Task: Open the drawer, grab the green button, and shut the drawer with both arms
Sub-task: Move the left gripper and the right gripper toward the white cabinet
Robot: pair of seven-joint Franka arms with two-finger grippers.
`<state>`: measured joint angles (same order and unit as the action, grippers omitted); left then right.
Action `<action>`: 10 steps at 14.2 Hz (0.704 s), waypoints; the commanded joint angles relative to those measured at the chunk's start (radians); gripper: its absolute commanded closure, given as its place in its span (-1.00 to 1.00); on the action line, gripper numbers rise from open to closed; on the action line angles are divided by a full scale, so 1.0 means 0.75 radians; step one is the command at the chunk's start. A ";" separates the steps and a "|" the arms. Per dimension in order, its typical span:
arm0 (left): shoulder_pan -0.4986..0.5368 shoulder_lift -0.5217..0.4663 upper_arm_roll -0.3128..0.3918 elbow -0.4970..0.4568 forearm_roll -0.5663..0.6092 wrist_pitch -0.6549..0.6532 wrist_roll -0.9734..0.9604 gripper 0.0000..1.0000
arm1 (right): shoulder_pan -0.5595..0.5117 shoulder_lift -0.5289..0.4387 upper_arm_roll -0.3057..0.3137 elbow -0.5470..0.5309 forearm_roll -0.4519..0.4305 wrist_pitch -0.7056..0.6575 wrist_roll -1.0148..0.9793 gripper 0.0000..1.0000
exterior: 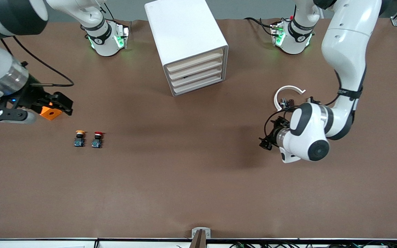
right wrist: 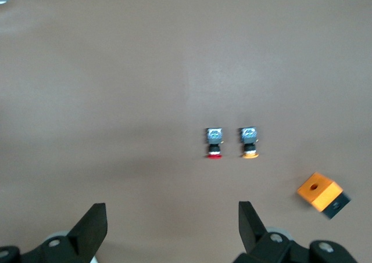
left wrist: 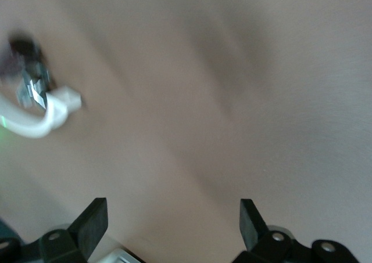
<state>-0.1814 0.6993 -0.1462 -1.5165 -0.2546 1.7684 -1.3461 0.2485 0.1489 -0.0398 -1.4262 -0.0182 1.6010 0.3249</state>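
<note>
The white cabinet (exterior: 184, 34) stands mid-table near the arms' bases. Its four cream-fronted drawers (exterior: 196, 74) are all shut. The green-capped button is out of view. My right gripper (exterior: 64, 105) is open and empty, in the air over the right arm's end of the table, above an orange cube (exterior: 50, 112). Its fingers (right wrist: 93, 228) stand wide apart in the right wrist view. My left gripper (exterior: 269, 134) is open and empty over bare table toward the left arm's end. Its fingers (left wrist: 93, 222) stand wide apart in the left wrist view.
An orange-capped button (exterior: 79, 138) and a red-capped button (exterior: 97, 139) stand side by side, nearer the front camera than the cube; the right wrist view shows them too (right wrist: 250, 142) (right wrist: 214, 143). A white C-shaped ring (exterior: 288, 93) lies beside the left gripper.
</note>
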 commanded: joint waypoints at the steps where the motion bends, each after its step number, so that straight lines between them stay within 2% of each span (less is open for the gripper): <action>1: -0.069 0.037 0.003 0.024 -0.088 -0.034 -0.354 -1.00 | 0.118 0.002 -0.006 0.010 -0.015 -0.016 0.235 -1.00; 4: -0.177 0.092 0.003 0.020 -0.221 -0.226 -0.585 -1.00 | 0.210 0.004 -0.006 0.004 -0.011 -0.016 0.456 -1.00; 5: -0.185 0.104 0.003 0.020 -0.322 -0.257 -0.641 -1.00 | 0.241 0.006 -0.004 0.001 -0.006 -0.016 0.529 -1.00; 7: -0.222 0.133 0.003 0.016 -0.523 -0.294 -0.723 -1.00 | 0.317 0.020 -0.006 0.001 -0.004 -0.010 0.679 -1.00; 10: -0.351 0.198 0.003 0.022 -0.636 -0.302 -0.937 -1.00 | 0.419 0.075 -0.006 0.001 0.006 0.007 0.871 -1.00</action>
<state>-0.3909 0.8114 -0.1513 -1.5196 -0.6826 1.5595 -1.9537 0.5166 0.1767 -0.0349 -1.4318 -0.0178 1.5993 0.8938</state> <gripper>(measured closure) 0.000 0.000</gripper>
